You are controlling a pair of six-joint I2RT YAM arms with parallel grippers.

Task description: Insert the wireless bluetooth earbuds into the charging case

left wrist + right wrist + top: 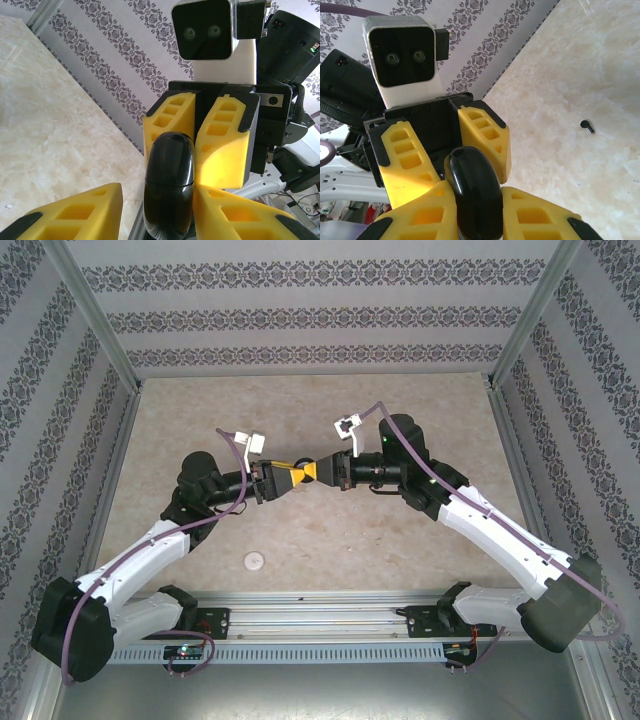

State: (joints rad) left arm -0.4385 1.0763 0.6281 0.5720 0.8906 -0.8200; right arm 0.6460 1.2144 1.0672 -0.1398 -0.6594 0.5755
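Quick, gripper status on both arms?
Left gripper: open, jaws flank the black charging case, a gap showing on one side.
Right gripper: shut on the black charging case.

— What lies under it all?
— A pale beige surface (pixel 330 535) with a faint marbled veining.
— And round it?
— Walls (pixel 320 315) on three sides, papered in grey and white bands of small ornaments. Bare metal posts (pixel 92 310) stand at the back corners and slant outward in the top view.
— Along the near edge?
— An aluminium rail (pixel 330 618) runs straight across from left to right. Just below it lies a light, finely ribbed strip (pixel 330 690).
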